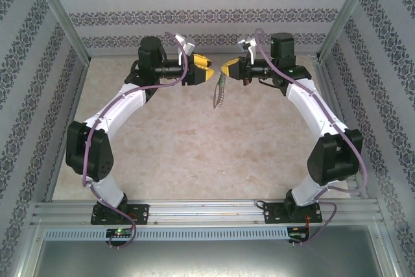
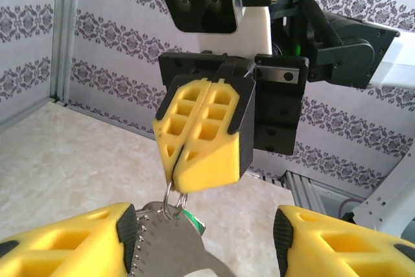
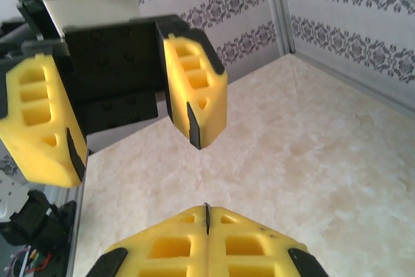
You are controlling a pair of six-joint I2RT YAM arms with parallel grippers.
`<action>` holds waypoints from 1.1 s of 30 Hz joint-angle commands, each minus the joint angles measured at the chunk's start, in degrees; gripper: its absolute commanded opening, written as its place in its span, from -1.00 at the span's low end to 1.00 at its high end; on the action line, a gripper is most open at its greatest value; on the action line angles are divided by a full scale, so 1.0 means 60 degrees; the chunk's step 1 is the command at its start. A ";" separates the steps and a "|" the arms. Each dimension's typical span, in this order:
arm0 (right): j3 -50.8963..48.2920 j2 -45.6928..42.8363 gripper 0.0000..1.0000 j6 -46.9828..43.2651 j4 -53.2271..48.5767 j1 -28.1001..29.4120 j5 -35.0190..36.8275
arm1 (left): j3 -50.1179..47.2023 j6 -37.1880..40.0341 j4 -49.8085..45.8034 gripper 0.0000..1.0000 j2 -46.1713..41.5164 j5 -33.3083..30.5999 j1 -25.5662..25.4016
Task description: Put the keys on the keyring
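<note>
R gripper has its jaws pressed together on the top ring of the keyring, which dangles above the table w/ the green-headed key in the same bunch, while L gripper faces it close by, jaws apart.

Grey keyring hangs mid-air, vert., green-headed key alongside.

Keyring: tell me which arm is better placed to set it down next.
Right, probably. The right gripper is shut on the keyring, pinching its top ring so that it hangs free. The left gripper stands open, gripping nothing.
</note>
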 commanded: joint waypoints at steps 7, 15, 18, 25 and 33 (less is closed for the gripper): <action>0.0660 0.0293 -1.00 -0.1359 -0.1571 0.0220 -0.0628 | 0.0516 0.0336 -0.0739 0.10 0.0593 0.0487 0.0035; 0.0646 0.0237 -1.00 -0.1294 -0.1471 0.0265 -0.0921 | 0.0633 0.0336 -0.0777 -0.03 0.0757 0.0647 -0.0072; 0.0637 0.0229 -1.00 -0.1287 -0.1465 0.0270 -0.0917 | 0.0665 0.0309 -0.0777 -0.11 0.0818 0.0765 -0.0115; 0.0659 0.0235 -1.00 -0.1254 -0.1392 0.0268 -0.0932 | 0.0652 0.0292 -0.0821 -0.17 0.0936 0.0993 -0.0248; 0.0652 0.0294 -1.00 -0.1202 -0.1304 0.0293 -0.0918 | 0.0735 0.0290 -0.0836 -0.22 0.1054 0.1114 -0.0381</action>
